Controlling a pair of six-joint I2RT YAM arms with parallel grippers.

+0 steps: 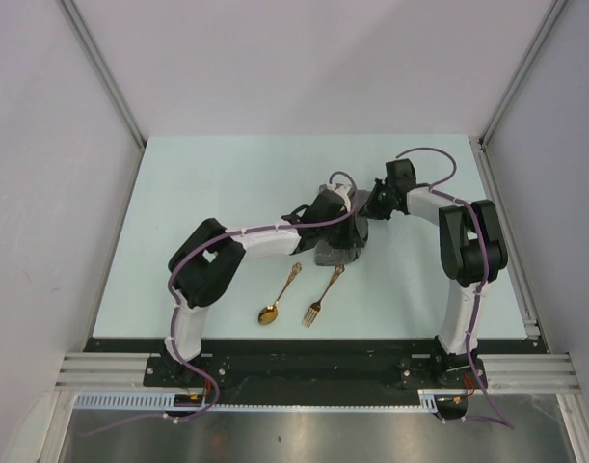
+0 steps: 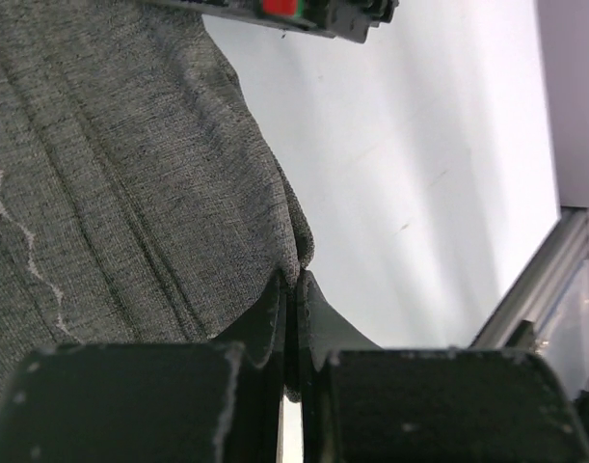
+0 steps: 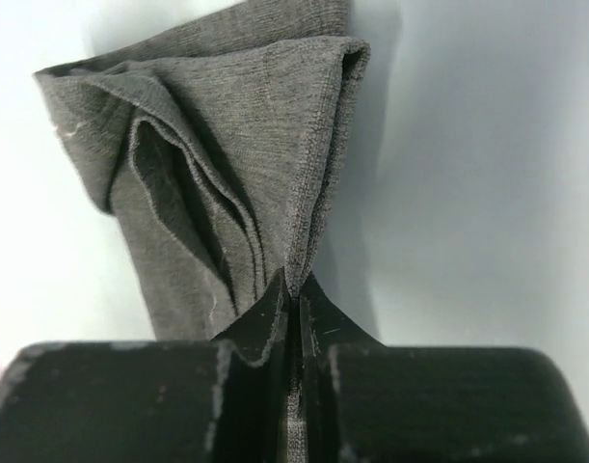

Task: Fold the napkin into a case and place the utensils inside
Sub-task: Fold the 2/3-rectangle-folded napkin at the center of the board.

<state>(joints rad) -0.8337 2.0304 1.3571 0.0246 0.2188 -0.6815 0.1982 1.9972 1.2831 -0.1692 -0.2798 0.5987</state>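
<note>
The dark grey napkin [image 1: 333, 253] hangs bunched and folded between both grippers at the table's middle, its lower end on the table. My left gripper [image 1: 355, 224] is shut on a napkin edge [image 2: 296, 258]. My right gripper [image 1: 368, 204] is shut on another edge; the cloth [image 3: 236, 164] hangs from it in loose folds. The gold spoon [image 1: 278, 296] and gold fork [image 1: 323, 297] lie side by side on the table, nearer than the napkin, untouched.
The pale blue-white table [image 1: 227, 183] is walled by white panels with metal frame rails at left [image 1: 101, 68] and right [image 1: 525, 68]. A black strip [image 1: 313, 344] runs along the near edge by the arm bases.
</note>
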